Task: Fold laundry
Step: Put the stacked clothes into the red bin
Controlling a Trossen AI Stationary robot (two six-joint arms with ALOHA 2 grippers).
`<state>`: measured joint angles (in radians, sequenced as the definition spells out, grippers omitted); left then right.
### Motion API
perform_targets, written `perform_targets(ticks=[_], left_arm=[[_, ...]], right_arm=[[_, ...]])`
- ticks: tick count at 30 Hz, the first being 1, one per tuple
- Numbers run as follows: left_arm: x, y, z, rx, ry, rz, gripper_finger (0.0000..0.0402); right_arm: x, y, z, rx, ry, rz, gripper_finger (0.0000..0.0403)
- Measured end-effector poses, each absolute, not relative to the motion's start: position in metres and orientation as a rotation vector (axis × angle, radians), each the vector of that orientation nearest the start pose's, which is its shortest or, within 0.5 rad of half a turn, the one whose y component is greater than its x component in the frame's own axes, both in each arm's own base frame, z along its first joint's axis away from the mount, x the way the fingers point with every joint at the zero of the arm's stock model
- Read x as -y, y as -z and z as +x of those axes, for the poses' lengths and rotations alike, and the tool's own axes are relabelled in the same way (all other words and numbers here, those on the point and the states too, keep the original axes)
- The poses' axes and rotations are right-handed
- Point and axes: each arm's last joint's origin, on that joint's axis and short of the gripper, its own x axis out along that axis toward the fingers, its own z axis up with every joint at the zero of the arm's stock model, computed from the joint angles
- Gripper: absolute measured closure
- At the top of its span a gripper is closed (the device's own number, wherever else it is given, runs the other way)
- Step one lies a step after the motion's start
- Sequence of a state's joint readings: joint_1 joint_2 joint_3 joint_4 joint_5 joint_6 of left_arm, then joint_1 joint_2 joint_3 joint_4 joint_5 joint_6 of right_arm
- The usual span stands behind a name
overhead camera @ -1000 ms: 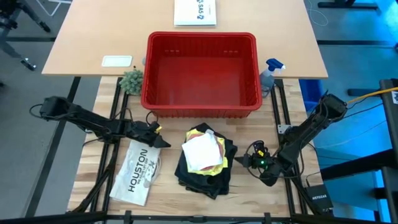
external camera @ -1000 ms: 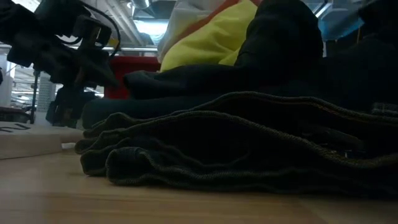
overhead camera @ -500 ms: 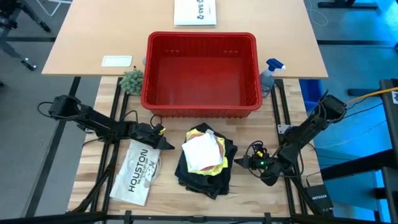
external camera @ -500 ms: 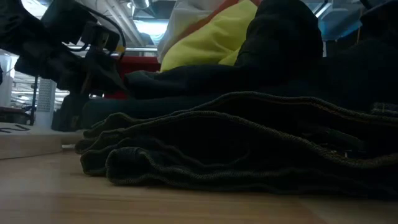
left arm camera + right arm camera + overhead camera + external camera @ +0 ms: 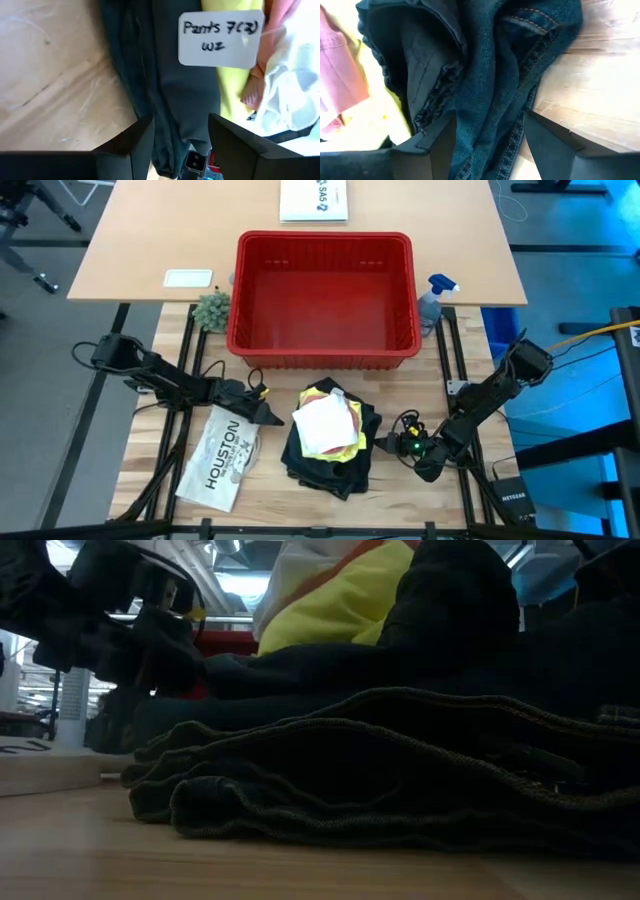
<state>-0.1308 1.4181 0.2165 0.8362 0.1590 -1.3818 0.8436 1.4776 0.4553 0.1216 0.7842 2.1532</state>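
The laundry lies in one heap at the table's near middle. Dark trousers (image 5: 322,465) are at the bottom, with a yellow T-shirt (image 5: 347,448), a white cloth (image 5: 322,425) and a pink cloth (image 5: 342,75) on top. A white card (image 5: 220,39) reading "Pants" lies on the heap. My left gripper (image 5: 271,416) is open at the heap's left edge, low over the table. A dark fold of the trousers (image 5: 175,100) runs in between its fingers. My right gripper (image 5: 384,444) is open at the heap's right edge, its fingers either side of a denim fold (image 5: 490,100). My left gripper comes in nearly level from the table's left, and the trousers' left edge (image 5: 172,135) lies between its open fingers; whether a finger touches the cloth I cannot tell. My right gripper slants down from the right, with the trousers' seamed edge (image 5: 507,145) between its open fingers; touching or not I cannot tell.
A red plastic basket (image 5: 325,240) stands just behind the heap. A flat white item printed "HOUSTON" (image 5: 220,458) lies on the table to the left of the heap, under my left arm. A spray bottle (image 5: 436,295) and a small plant (image 5: 212,308) flank the basket.
My left gripper has moved right toward the heap; it now stands at the trousers' left edge. My right gripper has sunk slightly toward the heap's right edge. Both stay open. The heap has not moved.
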Motion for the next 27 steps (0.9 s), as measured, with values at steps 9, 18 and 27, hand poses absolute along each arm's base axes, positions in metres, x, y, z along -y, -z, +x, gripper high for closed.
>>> perform_targets(ticks=[9,18,27], left_arm=[[0.0286,-0.1224,0.2124,-0.426,-0.102,-1.284,0.0224],[0.0243,-0.124,0.2135,-0.368,-0.139,-1.239,0.0224],[0.0249,-0.1273,0.2144,-0.352,-0.092,-1.187,0.0224]], right_arm=[[-0.1572,-0.1193,0.1675,-0.359,0.56,1.417,0.018],[-0.1582,-0.1205,0.1684,-0.355,0.549,1.433,0.018],[-0.1584,-0.1206,0.1685,-0.355,0.548,1.43,0.018]])
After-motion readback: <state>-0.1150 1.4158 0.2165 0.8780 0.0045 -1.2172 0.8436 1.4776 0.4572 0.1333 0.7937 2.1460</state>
